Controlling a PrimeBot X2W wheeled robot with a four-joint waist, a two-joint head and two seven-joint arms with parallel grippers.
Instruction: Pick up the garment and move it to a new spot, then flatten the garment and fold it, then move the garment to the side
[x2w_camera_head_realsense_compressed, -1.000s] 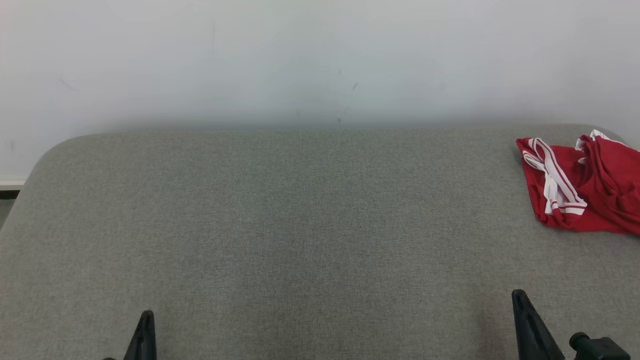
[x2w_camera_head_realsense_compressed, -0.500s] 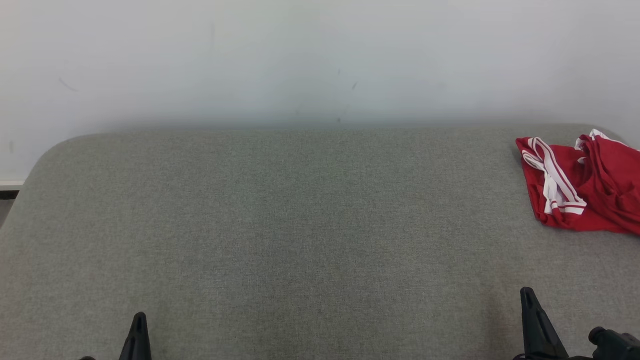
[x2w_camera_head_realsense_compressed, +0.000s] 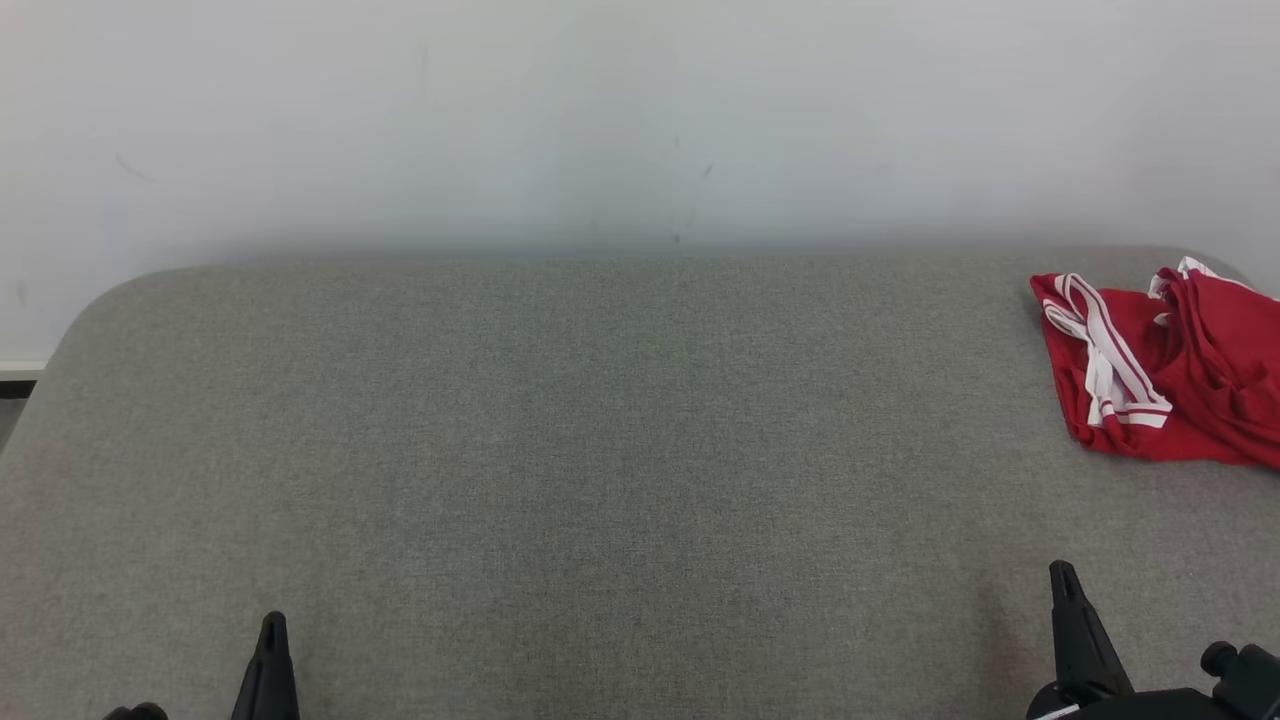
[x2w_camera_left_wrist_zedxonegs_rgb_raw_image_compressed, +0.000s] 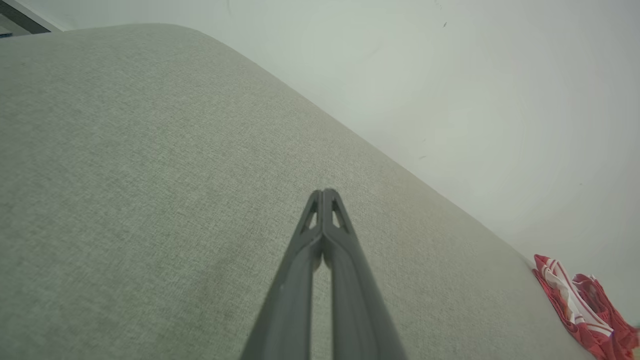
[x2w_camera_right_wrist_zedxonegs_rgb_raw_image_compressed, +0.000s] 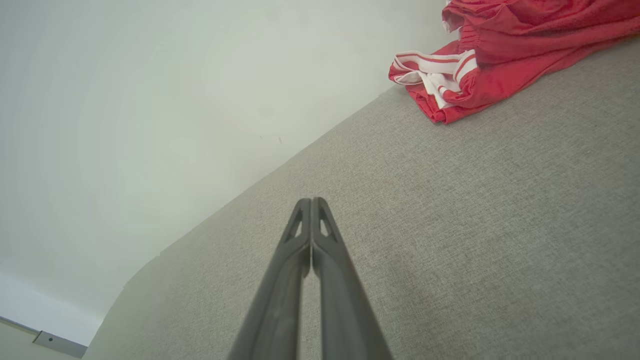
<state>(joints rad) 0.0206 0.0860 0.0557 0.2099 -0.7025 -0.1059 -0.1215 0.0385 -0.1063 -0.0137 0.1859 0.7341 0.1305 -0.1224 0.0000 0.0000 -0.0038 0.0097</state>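
The garment (x2w_camera_head_realsense_compressed: 1170, 370) is a crumpled red piece with white stripes, lying at the far right of the grey table (x2w_camera_head_realsense_compressed: 600, 450). The garment (x2w_camera_left_wrist_zedxonegs_rgb_raw_image_compressed: 580, 307) sits at the lower right of the left wrist view, and the garment (x2w_camera_right_wrist_zedxonegs_rgb_raw_image_compressed: 500, 55) at the upper right of the right wrist view. My left gripper (x2w_camera_head_realsense_compressed: 271, 625) is low at the near left edge, shut and holding nothing; its tips (x2w_camera_left_wrist_zedxonegs_rgb_raw_image_compressed: 323, 192) meet. My right gripper (x2w_camera_head_realsense_compressed: 1063, 572) is at the near right, well short of the garment, also shut and holding nothing (x2w_camera_right_wrist_zedxonegs_rgb_raw_image_compressed: 311, 201).
A pale wall (x2w_camera_head_realsense_compressed: 600, 120) stands right behind the table's far edge. The table's corners are rounded, and a strip of floor edge (x2w_camera_head_realsense_compressed: 15, 385) shows past the left corner.
Both grippers have closed. The left fingertip has drifted slightly left and the right one slightly right and up the view. The garment has not moved.
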